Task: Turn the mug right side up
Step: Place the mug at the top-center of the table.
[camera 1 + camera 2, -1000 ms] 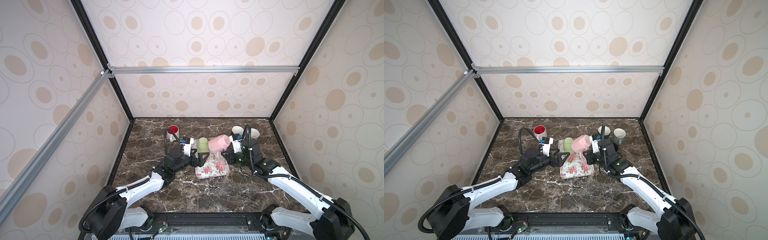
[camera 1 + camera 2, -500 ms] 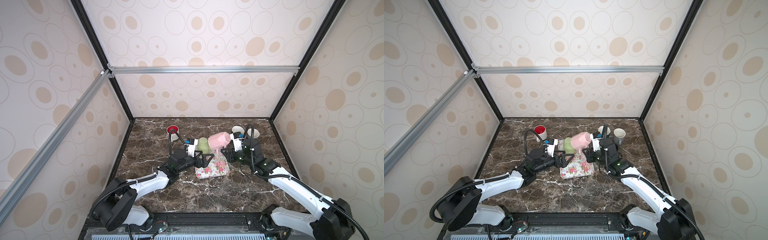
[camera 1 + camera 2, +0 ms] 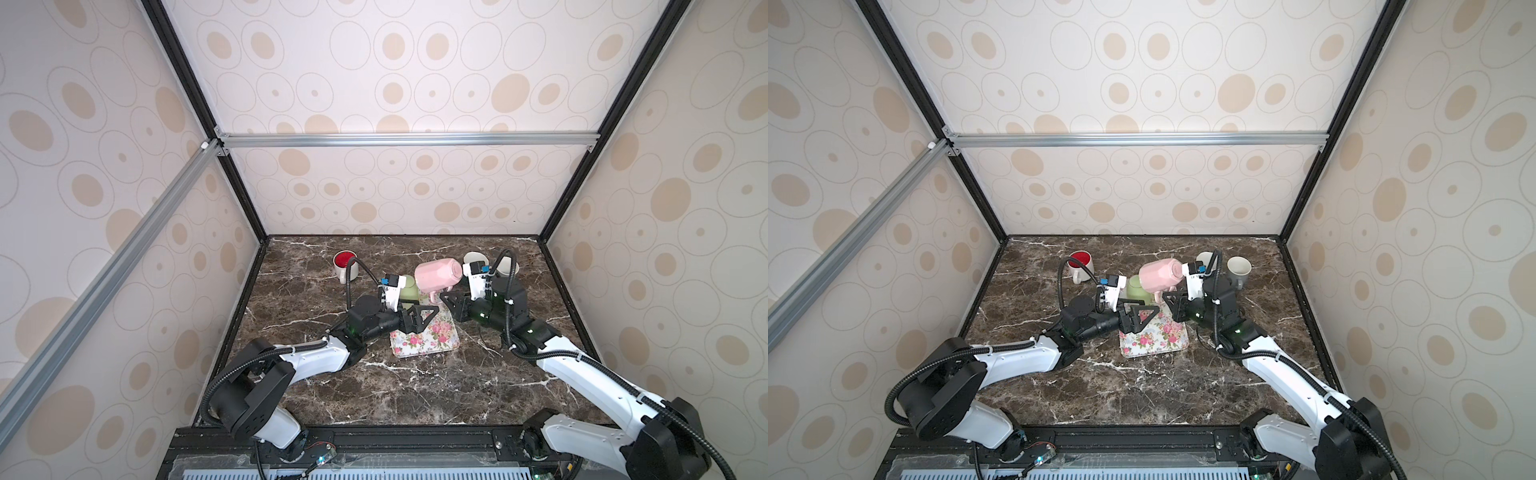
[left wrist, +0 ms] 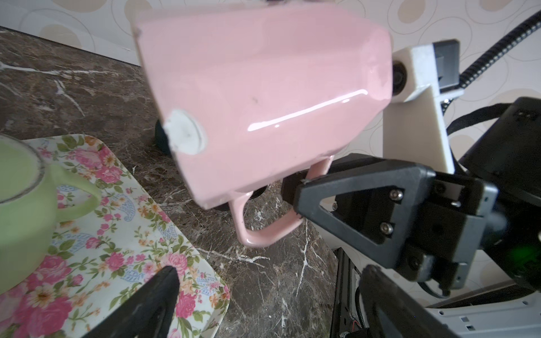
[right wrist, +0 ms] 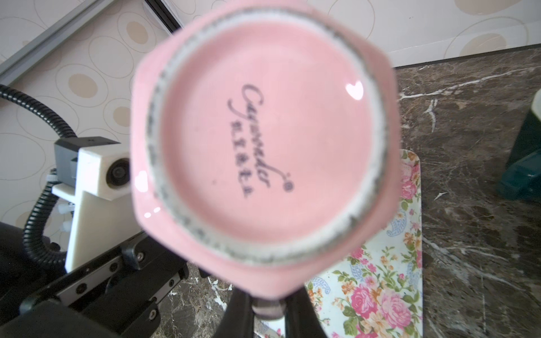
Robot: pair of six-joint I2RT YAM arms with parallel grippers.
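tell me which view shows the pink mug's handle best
Left wrist view: the handle shows large, the right gripper shut on it. Right wrist view shows mostly the mug's base; in both top views the handle is tiny.

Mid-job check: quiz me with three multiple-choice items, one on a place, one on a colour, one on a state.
1. The green mug stands: A on the floral tray; B on bare marble; C in a claw.
2. The mug held by the right claw is: A red; B pink; C white.
3. The left claw is: A shut on the tray; B shut on a cup; C open, empty.
Answers: A, the tray lies under it; B, its body is pink; C, its fingers stand apart, nothing between.
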